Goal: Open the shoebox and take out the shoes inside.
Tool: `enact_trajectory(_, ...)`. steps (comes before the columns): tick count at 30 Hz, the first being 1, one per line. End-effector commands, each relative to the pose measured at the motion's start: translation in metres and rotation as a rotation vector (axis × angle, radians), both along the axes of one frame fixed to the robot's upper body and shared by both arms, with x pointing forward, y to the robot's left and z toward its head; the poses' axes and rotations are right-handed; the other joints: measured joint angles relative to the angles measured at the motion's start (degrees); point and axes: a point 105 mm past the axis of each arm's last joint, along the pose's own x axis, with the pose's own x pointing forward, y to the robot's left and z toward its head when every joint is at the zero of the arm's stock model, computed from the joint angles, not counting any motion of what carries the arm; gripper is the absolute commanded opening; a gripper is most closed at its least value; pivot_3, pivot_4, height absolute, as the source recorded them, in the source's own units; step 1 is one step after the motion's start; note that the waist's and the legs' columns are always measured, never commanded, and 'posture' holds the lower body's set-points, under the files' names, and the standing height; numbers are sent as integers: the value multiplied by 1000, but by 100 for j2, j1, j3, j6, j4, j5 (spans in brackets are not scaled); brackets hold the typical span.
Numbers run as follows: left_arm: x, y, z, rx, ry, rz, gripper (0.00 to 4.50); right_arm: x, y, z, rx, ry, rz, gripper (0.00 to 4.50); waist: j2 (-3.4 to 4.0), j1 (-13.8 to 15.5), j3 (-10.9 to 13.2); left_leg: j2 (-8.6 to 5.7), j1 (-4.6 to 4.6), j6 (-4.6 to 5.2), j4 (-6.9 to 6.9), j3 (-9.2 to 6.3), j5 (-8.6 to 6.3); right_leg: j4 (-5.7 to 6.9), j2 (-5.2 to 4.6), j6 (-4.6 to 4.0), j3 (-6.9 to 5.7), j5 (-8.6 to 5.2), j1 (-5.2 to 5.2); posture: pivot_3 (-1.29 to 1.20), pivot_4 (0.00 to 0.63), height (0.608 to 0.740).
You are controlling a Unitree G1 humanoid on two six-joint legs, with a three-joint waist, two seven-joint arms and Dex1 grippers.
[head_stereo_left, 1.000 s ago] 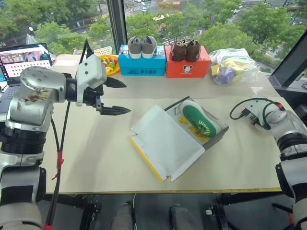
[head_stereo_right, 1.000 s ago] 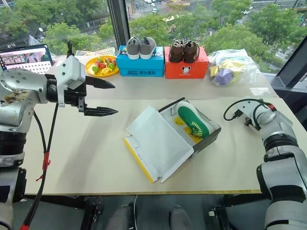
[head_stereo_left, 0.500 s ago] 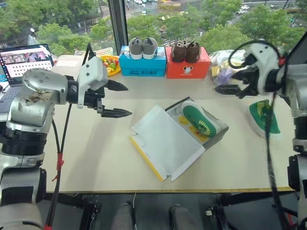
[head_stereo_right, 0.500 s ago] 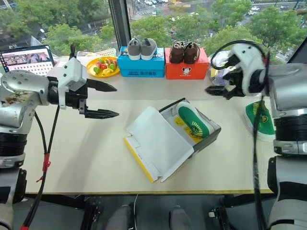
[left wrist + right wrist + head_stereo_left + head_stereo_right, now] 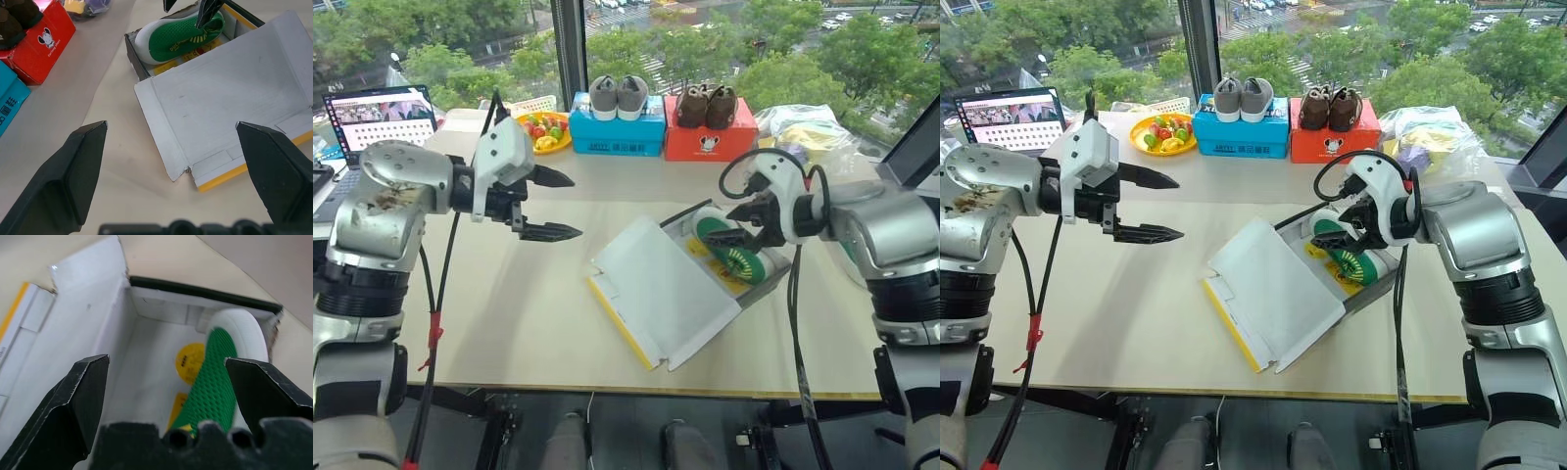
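the shoebox (image 5: 705, 269) lies open a little right of the middle of the frame on the counter (image 5: 509, 313), its white lid folded flat toward the lower left with a yellow edge showing. inside i see one green shoe (image 5: 729, 250) lying on its side, the white sole and yellow-striped tread facing up. my right claw (image 5: 1347, 230) hangs just over this shoe at the box's right part, its two black fingers spread wide apart and clamped on nothing; i cannot tell if a fingertip touches the shoe. my left claw (image 5: 553, 204) is in the left half of the frame, well apart from the box, above the bare counter, fingers also wide apart and empty. at the upper middle stand a blue box (image 5: 617, 132) with grey shoes (image 5: 617, 96) and a red box (image 5: 705, 137) with brown shoes (image 5: 705, 106). a fruit plate (image 5: 543, 132) and a laptop (image 5: 377, 117) are at the upper left.
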Motion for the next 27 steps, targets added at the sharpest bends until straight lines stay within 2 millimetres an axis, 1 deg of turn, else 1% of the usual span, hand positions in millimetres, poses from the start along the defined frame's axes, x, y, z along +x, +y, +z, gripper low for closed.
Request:
enact_trajectory(1, -5, 1, 18, -7, -67, -3, 4500, 3, -6, 4, -35, -46, -9, 4448, 0, -10, 0, 0, 0, 0, 0, 0, 0, 0, 0, 0, 0, 0, 0, 0, 150, 739)
enact_trajectory(3, -4, 1, 18, -6, -68, -1, 4500, 5, -8, -2, -50, -37, -19, 4448, 0, -12, 0, 0, -1, 0, 0, 0, 0, -1, 0, 0, 0, 0, -1, 0, 150, 739)
enact_trajectory(6, -3, 1, 18, -3, -71, 3, 4500, 9, -14, -24, -89, 1, -42, 4448, 0, -9, 0, 0, 0, 0, -1, 0, 0, -1, 0, 0, 0, 0, 0, 0, 150, 739)
enact_trajectory(8, -3, 2, 18, 2, -73, 6, 4500, 13, -22, -35, -116, 12, -76, 4448, 0, -8, 0, 0, 0, 0, 1, 0, 0, -1, 0, 1, 0, 0, 2, 0, 150, 739)
enact_trajectory(11, -3, 2, 19, 4, -77, 9, 4500, 17, -29, -43, -127, 16, -111, 4448, -7, -8, -4, 0, 5, 0, 4, 0, 0, 0, 0, 1, -1, 0, 8, 0, 150, 739)
enact_trajectory(15, -4, 3, 20, 5, -80, 9, 4500, 20, -28, -46, -110, 16, -125, 4448, -23, -9, -14, 0, 14, 0, 7, 0, 0, 0, 0, 2, 0, 1, 17, 0, 150, 739)
enact_trajectory(18, -5, 2, 21, 5, -83, 9, 4500, 22, -27, -43, -95, 5, -138, 3730, -30, -10, -18, 0, 18, 0, 9, 0, 0, 0, 0, 3, 0, 2, 21, 0, 150, 739)
enact_trajectory(19, -5, 2, 21, 6, -84, 9, 4500, 22, -26, -43, -94, 3, -137, 3336, -30, -9, -18, 0, 18, 0, 10, 0, 0, 0, 0, 3, 0, 2, 21, 0, 150, 739)
enact_trajectory(22, -5, 3, 22, 7, -86, 9, 4500, 22, -22, -40, -87, -4, -132, 2395, -30, -9, -18, 1, 18, 0, 10, 0, 0, 0, 0, 3, 0, 2, 20, 0, 150, 739)
enact_trajectory(24, -4, 3, 22, 9, -89, 11, 4500, 22, -21, -40, -81, -7, -132, 1657, -30, -9, -18, 1, 17, 0, 10, 0, 0, 0, 0, 3, 0, 2, 20, 0, 150, 739)
enact_trajectory(27, -3, 3, 22, 11, -94, 16, 4500, 23, -21, -41, -84, -10, -136, 650, -30, -10, -18, 1, 15, 0, 9, 0, 0, 0, 0, 3, 1, 2, 17, 0, 150, 739)
